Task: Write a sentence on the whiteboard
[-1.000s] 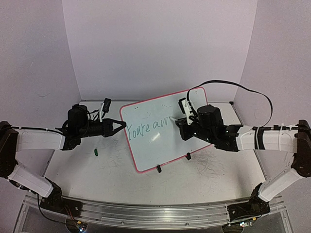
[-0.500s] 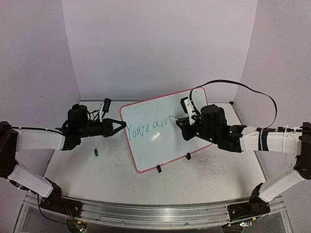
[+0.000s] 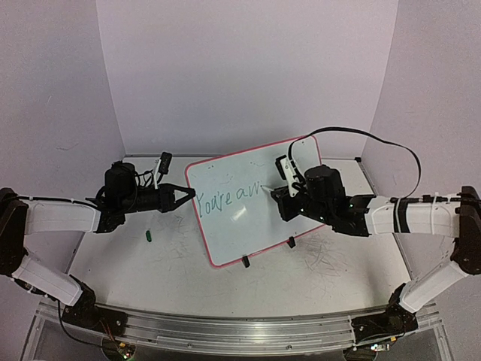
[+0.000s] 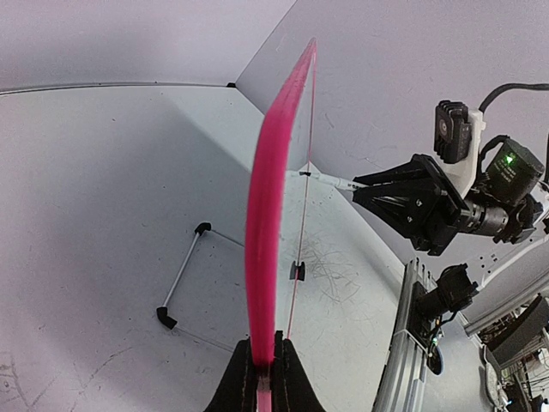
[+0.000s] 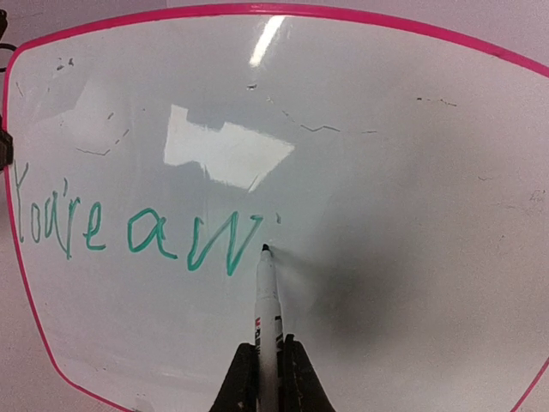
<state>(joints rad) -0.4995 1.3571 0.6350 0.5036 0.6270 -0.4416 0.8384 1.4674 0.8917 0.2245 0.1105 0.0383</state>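
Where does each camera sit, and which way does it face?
Top external: high behind the arms, looking down at the table; both arms show, left gripper and right gripper at the glossy white pink-framed rectangular board.
Left wrist: on the left arm, looking along the board's edge; own fingers clamp it.
Right wrist: on the right arm, facing the green handwritten line; own fingers grip a white marker.
Shared: top and left wrist show the right gripper.

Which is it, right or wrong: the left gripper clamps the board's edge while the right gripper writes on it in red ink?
Wrong in one respect: the ink is green, not red. The right wrist view shows it on the board, with the marker held in the right gripper. The left gripper does clamp the board's edge.
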